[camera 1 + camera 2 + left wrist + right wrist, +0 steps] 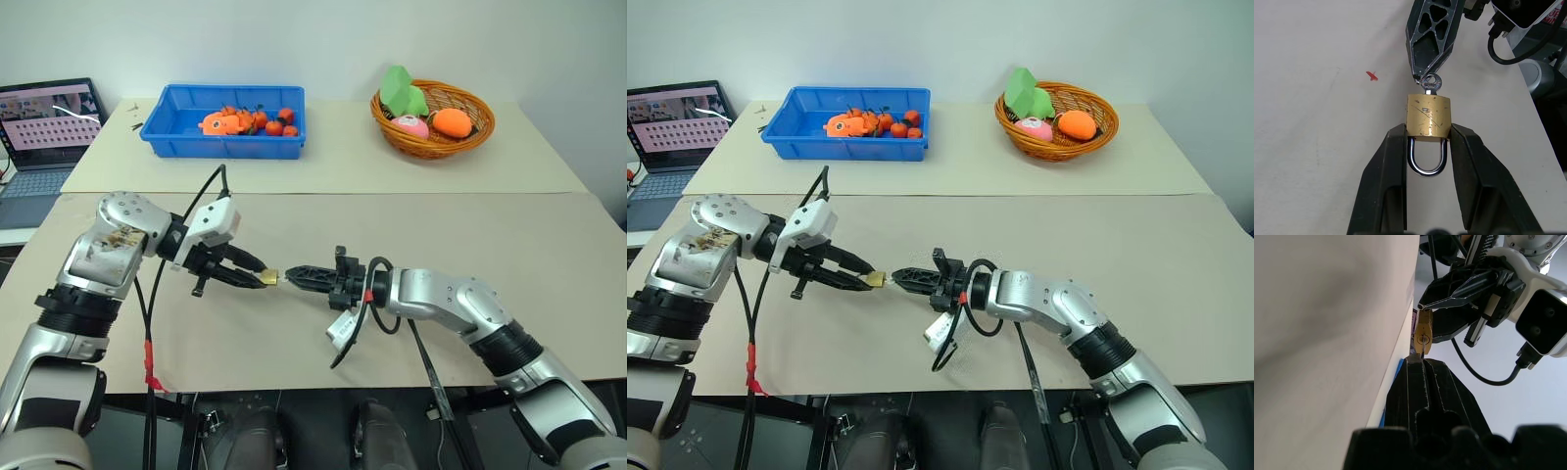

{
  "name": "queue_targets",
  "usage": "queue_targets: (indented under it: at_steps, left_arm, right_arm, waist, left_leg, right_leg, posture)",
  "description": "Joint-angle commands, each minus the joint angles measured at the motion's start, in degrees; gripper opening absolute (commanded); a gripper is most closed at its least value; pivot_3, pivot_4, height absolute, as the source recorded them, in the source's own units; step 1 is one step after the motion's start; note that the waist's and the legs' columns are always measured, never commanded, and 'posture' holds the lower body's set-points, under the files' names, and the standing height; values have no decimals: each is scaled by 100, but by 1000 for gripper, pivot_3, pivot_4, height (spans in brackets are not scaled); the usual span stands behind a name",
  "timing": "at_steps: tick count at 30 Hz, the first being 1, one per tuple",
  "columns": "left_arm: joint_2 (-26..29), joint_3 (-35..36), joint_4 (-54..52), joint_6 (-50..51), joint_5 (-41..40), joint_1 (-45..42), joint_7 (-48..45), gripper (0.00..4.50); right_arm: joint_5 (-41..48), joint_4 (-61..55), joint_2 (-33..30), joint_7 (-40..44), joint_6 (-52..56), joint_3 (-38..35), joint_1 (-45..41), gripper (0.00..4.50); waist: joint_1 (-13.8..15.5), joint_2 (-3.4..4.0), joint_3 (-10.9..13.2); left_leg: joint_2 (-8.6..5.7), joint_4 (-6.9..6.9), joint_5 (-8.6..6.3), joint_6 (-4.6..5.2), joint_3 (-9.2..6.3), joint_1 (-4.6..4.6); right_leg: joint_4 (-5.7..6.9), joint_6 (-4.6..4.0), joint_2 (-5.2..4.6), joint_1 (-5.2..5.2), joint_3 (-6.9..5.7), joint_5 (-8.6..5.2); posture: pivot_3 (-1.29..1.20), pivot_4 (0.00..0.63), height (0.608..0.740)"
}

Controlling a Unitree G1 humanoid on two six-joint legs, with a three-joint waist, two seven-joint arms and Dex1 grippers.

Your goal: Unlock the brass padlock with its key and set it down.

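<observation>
Padlock status: we've got the brass padlock clamped by its body between the fingers of our left gripper, held in the air over the table, roughly mid-front btwn our two arms. Shackle sits back in the gap btwn the fingers and looks seated in the body, so we'd judge it not yet unlocked.

Key is in the keyway at the far end of the lock body, its round head sticking out. Our right gripper is shut on that head, fingertips pinched tight together w/ only the key btwn them.

Relation that matters: lock's long axis (shackle to keyway) runs about in line w/ both grippers, which point at each other nose to nose. Key shaft lies on that same line, so the coming turn should be a roll of the right wrist about it, left holding firm. Any sideways offset would likely bind or bend the key.
</observation>
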Motion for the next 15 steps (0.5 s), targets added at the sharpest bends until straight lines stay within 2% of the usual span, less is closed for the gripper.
queue_targets:
  at_steps: [1,5,15]
  left_arm:
    - [31,105,-51,-32,-45,-181,24,768]
    - [44,112,-86,-13,-58,-158,44,768]
    - [55,123,-98,7,-50,-128,84,768]
  right_arm:
    - [735,-30,30,626,77,19,40,85]
    - [1551,-94,126,1365,370,10,79,85]
    - [2914,-269,425,2541,1417,-140,241,85]
  waist:
    - [0,0,0]
    - [0,0,0]
    - [2,0,0]
  left_leg:
    - [0,0,0,1,0,0]
    - [-1,0,-2,4,0,0]
    - [-5,-1,-5,8,-1,1]
  right_leg:
    - [-1,0,0,0,0,0]
    - [-4,0,-1,3,0,1]
    - [-9,3,-4,9,-1,3]
  posture:
    - [0,150,664]
    - [0,150,664]
    - [0,150,664]
